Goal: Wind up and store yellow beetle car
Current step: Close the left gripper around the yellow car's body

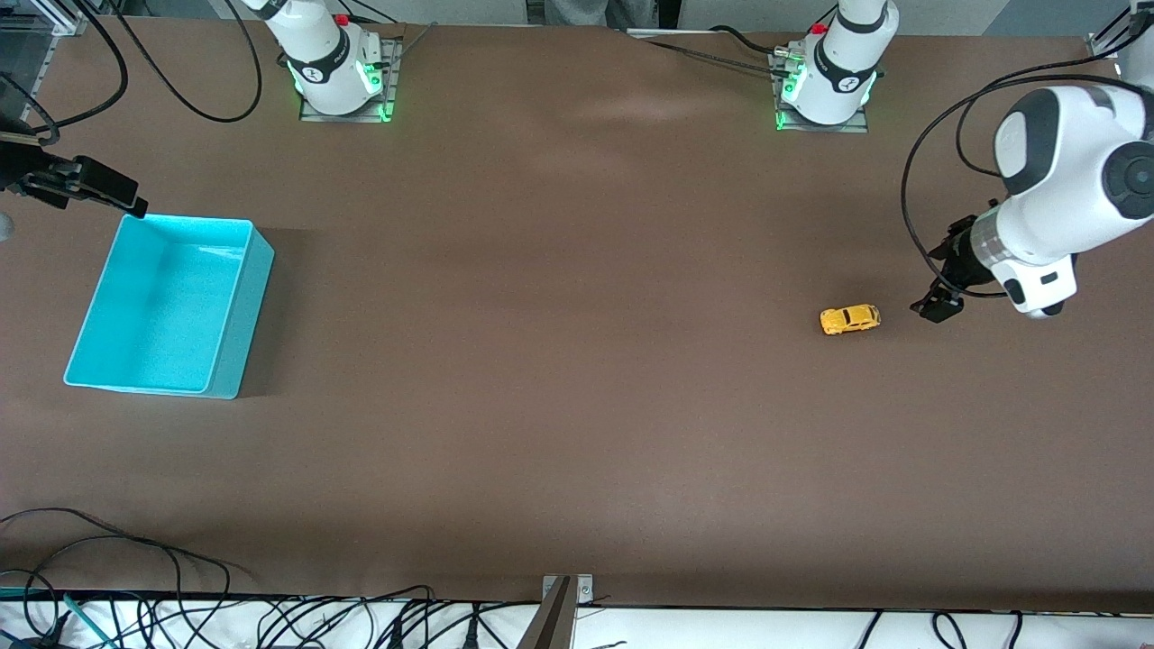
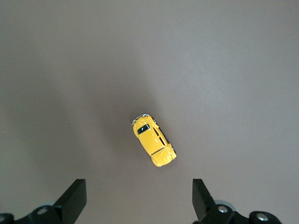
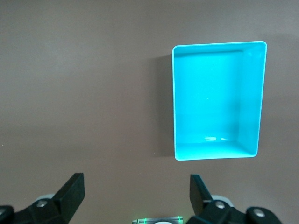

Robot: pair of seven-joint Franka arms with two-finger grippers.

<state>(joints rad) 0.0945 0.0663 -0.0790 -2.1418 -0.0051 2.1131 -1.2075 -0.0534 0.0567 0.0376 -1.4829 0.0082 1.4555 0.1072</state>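
Observation:
The yellow beetle car (image 1: 849,319) stands on its wheels on the brown table toward the left arm's end. My left gripper (image 1: 938,303) hangs just beside it, over the table, open and holding nothing. In the left wrist view the car (image 2: 154,140) lies apart from the open gripper (image 2: 139,198), not between its fingers (image 2: 74,197). The turquoise bin (image 1: 245,315) sits empty toward the right arm's end. My right gripper (image 1: 126,200) hovers by the bin's corner, open and empty. The right wrist view shows the bin (image 3: 174,102) away from that gripper (image 3: 136,196).
The two arm bases (image 1: 343,77) (image 1: 825,86) stand along the table edge farthest from the front camera. Loose cables (image 1: 180,577) and a metal bracket (image 1: 561,611) run along the nearest edge. Bare brown table (image 1: 559,342) stretches between car and bin.

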